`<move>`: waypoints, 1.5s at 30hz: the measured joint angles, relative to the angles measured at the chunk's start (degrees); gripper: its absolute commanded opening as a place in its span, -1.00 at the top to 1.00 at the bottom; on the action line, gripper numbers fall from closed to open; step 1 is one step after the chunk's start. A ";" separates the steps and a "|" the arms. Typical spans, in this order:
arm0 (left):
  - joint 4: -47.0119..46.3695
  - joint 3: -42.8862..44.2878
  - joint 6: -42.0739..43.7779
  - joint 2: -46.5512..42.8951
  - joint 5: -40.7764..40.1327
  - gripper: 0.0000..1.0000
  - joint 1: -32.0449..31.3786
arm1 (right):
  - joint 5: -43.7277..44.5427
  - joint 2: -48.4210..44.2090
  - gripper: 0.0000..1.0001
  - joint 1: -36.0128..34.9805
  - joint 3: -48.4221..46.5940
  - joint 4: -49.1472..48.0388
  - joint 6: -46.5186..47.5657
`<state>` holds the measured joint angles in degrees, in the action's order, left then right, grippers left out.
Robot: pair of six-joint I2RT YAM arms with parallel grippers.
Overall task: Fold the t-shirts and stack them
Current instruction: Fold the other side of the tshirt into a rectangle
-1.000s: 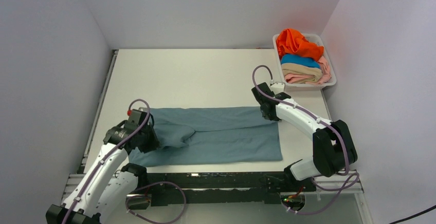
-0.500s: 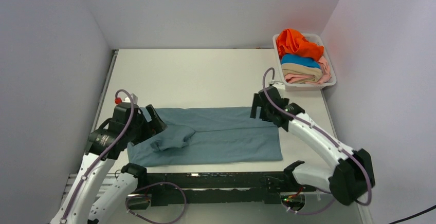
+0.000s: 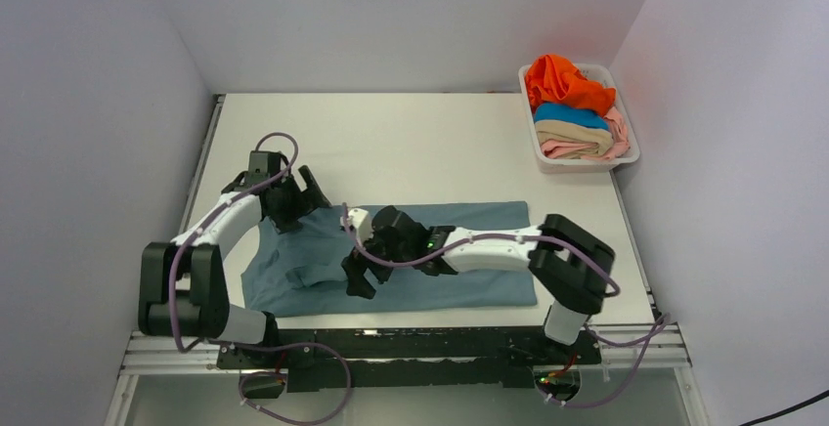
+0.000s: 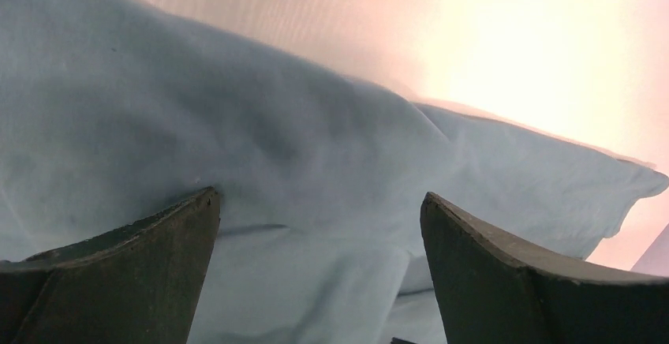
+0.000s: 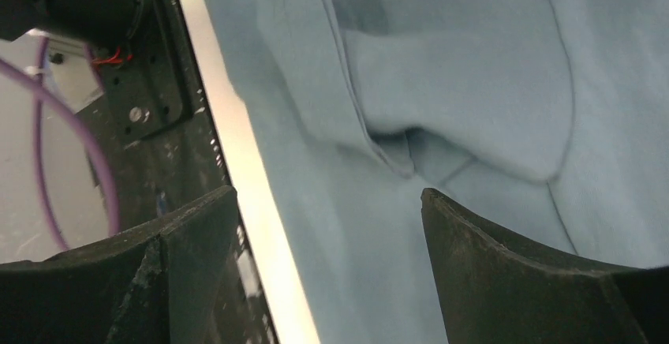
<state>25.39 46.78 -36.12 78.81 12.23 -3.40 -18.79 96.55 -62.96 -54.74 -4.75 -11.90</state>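
Note:
A dusty grey-blue t-shirt lies spread across the near half of the table, with a sleeve bunched up near its left end. My left gripper is open at the shirt's far left corner, the cloth lying under and between its fingers. My right arm reaches left across the shirt. Its gripper is open just above the cloth by the table's near edge, gripping nothing. Orange, bright blue, tan and pale pink t-shirts sit piled in the basket.
The white plastic basket stands at the far right corner against the wall. Walls close in the table on the left, back and right. A black rail with cables runs along the near edge, right beside my right gripper.
Both grippers have opened and let go of the grey-blue shirt. The left one moved from the shirt's near-left side to its far left corner. The right arm swept from the far right corner to the left-middle.

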 measured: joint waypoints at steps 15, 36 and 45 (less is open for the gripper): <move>-9.73 -0.33 2.10 10.25 7.39 -0.99 4.61 | 2.69 12.76 0.73 -2.84 -7.56 -2.78 4.66; -9.49 2.19 4.22 12.70 8.98 -0.99 5.46 | 28.04 7.80 -0.01 -15.28 -10.54 21.90 21.20; -9.09 2.38 5.31 12.70 9.49 -0.99 5.46 | 28.89 -2.27 -1.00 -13.38 -2.89 14.56 13.55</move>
<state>16.29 49.17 -30.81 91.50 21.71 2.07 10.11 94.28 -76.34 -57.63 9.80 1.65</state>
